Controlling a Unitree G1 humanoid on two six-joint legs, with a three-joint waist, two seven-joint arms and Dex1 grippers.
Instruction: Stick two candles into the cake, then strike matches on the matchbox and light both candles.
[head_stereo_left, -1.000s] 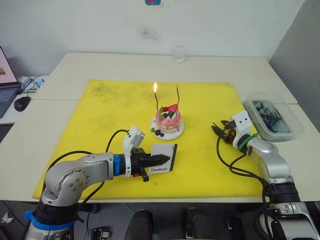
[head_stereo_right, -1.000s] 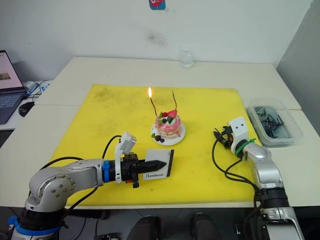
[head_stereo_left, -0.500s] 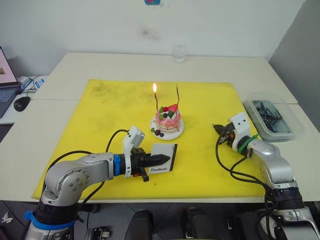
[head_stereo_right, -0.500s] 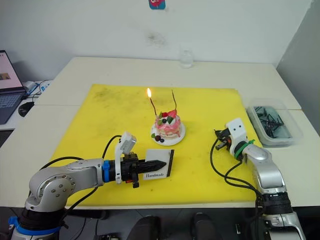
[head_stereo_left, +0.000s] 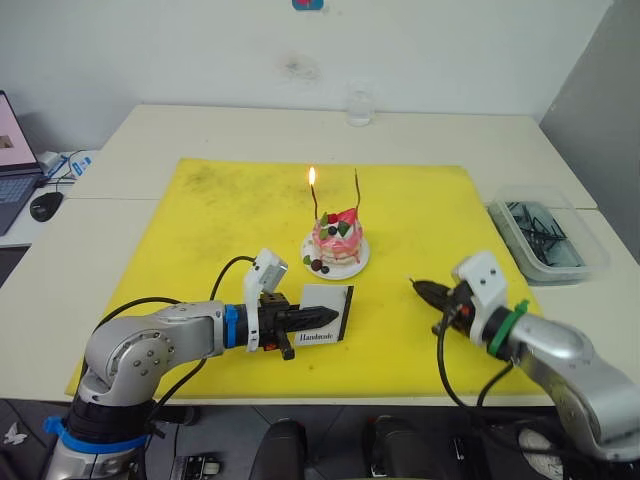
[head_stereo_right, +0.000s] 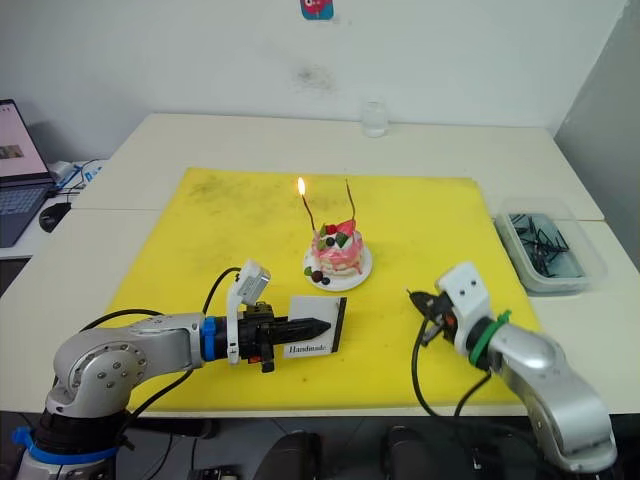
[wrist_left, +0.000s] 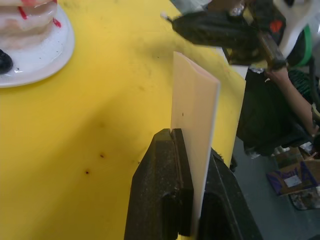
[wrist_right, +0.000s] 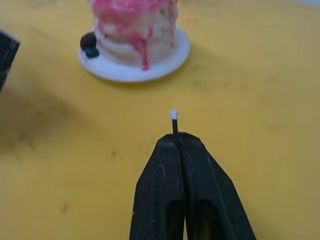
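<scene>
The pink cake (head_stereo_left: 337, 243) stands on its white plate (head_stereo_left: 358, 264) in the middle of the yellow mat. Two thin candles rise from it: the left candle (head_stereo_left: 315, 203) burns with a small flame, the right candle (head_stereo_left: 357, 193) is unlit. My left gripper (head_stereo_left: 322, 316) is shut on the white matchbox (head_stereo_left: 328, 302), holding it up above the mat in front of the cake. My right gripper (wrist_right: 176, 141) is shut on a dark match (wrist_right: 174, 124) with a pale head. It hovers to the right of the matchbox, pointing towards it and the cake (wrist_right: 134, 30).
A clear plastic tub (head_stereo_left: 545, 238) of dark bits sits off the mat at the right. A glass (head_stereo_left: 359, 107) stands at the table's far edge. A laptop and a mouse (head_stereo_left: 45, 205) lie on the table to the left.
My right arm has swung in from the mat's right edge towards the middle, bringing the match closer to the matchbox. The left arm and the matchbox have stayed put.
</scene>
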